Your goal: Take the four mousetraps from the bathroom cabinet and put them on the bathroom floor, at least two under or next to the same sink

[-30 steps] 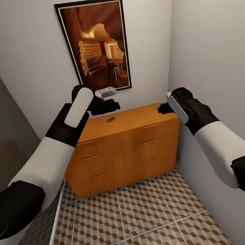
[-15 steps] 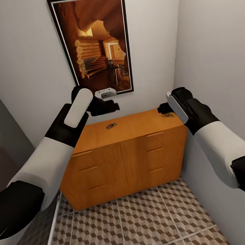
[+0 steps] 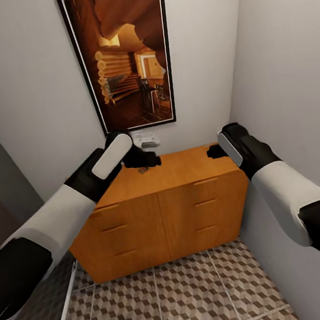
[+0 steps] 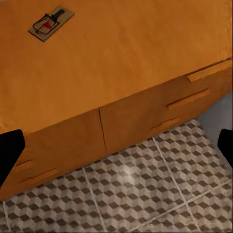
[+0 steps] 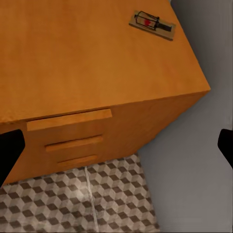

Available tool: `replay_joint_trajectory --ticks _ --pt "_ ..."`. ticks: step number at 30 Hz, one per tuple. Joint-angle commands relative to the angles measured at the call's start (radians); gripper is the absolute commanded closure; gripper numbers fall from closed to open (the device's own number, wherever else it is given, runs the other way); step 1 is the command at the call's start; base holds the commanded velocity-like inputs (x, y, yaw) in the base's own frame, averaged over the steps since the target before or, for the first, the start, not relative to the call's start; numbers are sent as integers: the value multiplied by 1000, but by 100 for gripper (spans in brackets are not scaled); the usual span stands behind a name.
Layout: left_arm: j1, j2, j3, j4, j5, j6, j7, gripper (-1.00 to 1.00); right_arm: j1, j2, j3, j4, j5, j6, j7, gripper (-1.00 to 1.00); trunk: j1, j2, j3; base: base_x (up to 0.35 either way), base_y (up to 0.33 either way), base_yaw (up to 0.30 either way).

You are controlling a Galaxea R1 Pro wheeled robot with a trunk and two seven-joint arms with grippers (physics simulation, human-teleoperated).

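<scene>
While both arms reached forward over the orange-brown cabinet (image 3: pixel 162 217), the left gripper (image 3: pixel 148 160) hung above the left part of its flat top, and the right gripper (image 3: pixel 214 151) hung above the right rear corner. Each wrist view showed its own black fingertips (image 4: pixel 9 153) at the two far edges of the frame, well apart, so both grippers stood spread wide and held nothing; the right gripper's fingertips (image 5: pixel 10 150) framed the cabinet's right end the same way.

One mousetrap (image 4: pixel 50 23) lay flat on the cabinet top in the left wrist view, a small tan slab with dark wire and a red spot. From the head view it appeared as a small dark mark (image 3: pixel 142 171) just beside the left gripper. A second mousetrap (image 5: pixel 152 24) lay flat near the top's right rear corner, close to the grey side wall.

Wooden bar pulls (image 3: pixel 205 202) ran across the cabinet's front. Below it spread the bathroom floor (image 3: pixel 185 302), tiled in the brown and cream cube pattern. A framed picture (image 3: pixel 123 56) of a log cabin interior hung on the wall behind the cabinet.
</scene>
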Motion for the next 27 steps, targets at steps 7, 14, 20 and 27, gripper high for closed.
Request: replay_joint_trajectory --ticks 7,14,20,27 --pt "0 3 -146 14 69 3 8 -100 -1 31 7 31 -9 3 -3 -100 0 -1 -1 1 0 0" --pt "0 3 -195 9 75 4 7 -100 -1 83 7 33 -8 3 -3 -100 0 -1 -1 0 0 0" --pt "-2 5 -198 5 111 4 7 -100 -1 95 8 34 -8 3 -4 -100 0 -1 -1 0 0 0" --pt "-18 25 -198 -19 217 5 7 -100 -1 96 8 45 -8 3 -5 -100 0 -1 -1 3 12 0"
